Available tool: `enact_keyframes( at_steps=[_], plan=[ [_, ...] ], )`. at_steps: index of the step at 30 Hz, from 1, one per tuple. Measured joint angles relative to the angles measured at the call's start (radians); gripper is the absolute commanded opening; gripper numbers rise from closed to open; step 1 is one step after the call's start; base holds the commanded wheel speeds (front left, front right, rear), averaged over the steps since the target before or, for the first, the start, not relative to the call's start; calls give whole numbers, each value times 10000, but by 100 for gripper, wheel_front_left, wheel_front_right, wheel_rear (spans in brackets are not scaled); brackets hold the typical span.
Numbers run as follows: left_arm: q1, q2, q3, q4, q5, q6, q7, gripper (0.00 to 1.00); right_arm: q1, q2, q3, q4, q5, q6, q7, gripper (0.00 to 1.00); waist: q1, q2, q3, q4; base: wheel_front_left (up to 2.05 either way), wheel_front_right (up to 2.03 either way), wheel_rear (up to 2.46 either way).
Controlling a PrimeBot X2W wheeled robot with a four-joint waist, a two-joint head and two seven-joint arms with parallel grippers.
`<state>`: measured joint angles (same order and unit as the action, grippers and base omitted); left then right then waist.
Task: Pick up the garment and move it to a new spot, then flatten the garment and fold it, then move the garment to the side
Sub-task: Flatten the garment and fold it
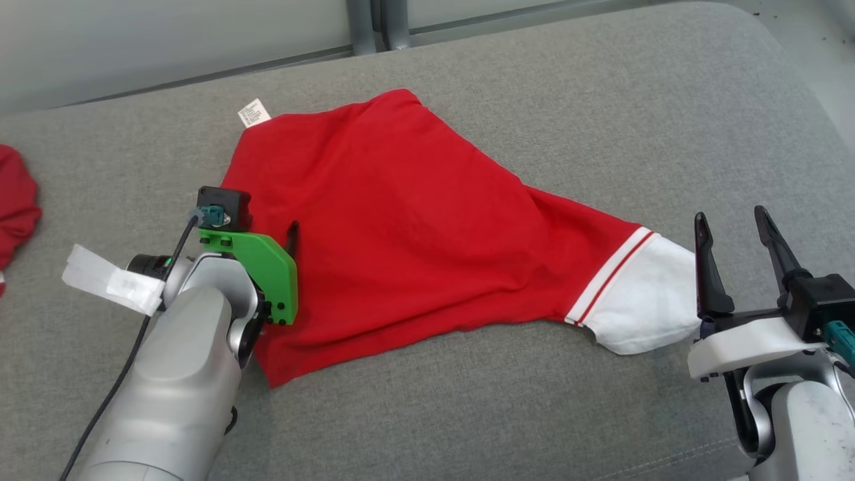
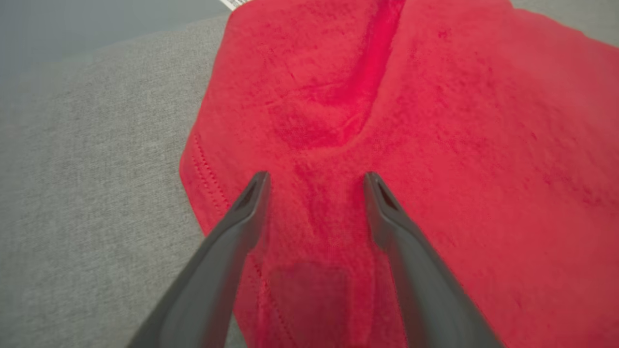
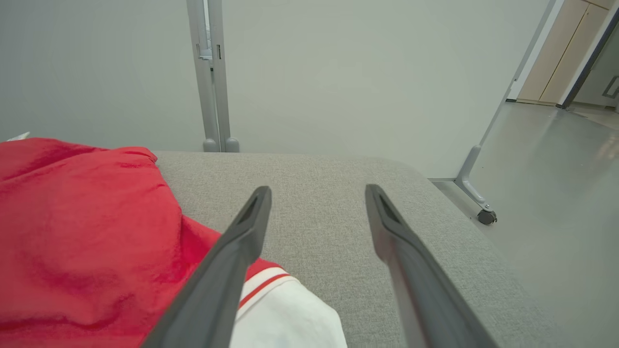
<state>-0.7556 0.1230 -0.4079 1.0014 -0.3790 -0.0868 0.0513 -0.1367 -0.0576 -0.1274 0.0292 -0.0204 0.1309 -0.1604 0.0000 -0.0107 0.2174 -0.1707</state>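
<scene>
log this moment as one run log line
left gripper: open over red garment | right gripper: open, beside white cuff | garment: lying on grey cushion, unfolded

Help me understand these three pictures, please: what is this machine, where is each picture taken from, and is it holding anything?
It is a two-armed robot folding laundry. The wide picture comes from a camera on its head, looking down at a grey cushioned surface. On it lies a red garment with a white cuff and a white label. The other two pictures come from cameras on each wrist, looking along that arm's two dark fingers. The left claw hovers open over the red cloth; the right claw stands open beside the cuff. Neither holds anything.
</scene>
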Motion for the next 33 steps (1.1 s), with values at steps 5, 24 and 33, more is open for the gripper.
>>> enact_keyframes(
  at_steps=[5, 24, 33],
  plan=[
    [-369, 42, -146, 662, 67, -13, 94, 100, -168, 21, 38, 125, 25, 0, -157, 100, 0, 0, 357, -259, 0, 0, 0],
    [-2311, 207, -1400, 1432, 1402, 665, -1478, 0, -532, 65, 63, 265, -4, 0, -399, 100, 0, 0, 1017, -252, 0, 0, 0],
    [-2896, 295, -1850, 1914, 1804, 777, -2270, 0, -740, 71, 196, 435, 136, 0, -499, 100, 0, 0, 1235, -599, 0, 0, 0]
  ],
)
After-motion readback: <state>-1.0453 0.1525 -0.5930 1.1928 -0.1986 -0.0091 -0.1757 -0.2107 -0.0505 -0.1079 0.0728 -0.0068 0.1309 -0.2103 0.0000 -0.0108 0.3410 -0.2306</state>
